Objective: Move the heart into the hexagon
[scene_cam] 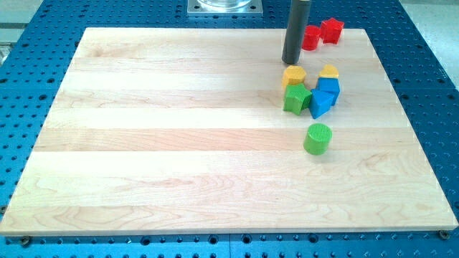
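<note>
The yellow hexagon (294, 76) lies at the board's upper right. The yellow heart (328, 71) lies a short way to its right, partly behind a blue cube (329, 87). A green star (296, 99) sits just below the hexagon, and a blue triangle (320, 104) sits to the right of the green star. My tip (290, 62) stands just above the hexagon's top edge, close to it; I cannot tell if it touches. The heart is to the right of my tip and a little below it.
A red cylinder and a red star (332, 29) lie near the board's top edge, right of the rod. A green cylinder (318, 138) stands alone below the cluster. The wooden board (179, 143) rests on a blue perforated table.
</note>
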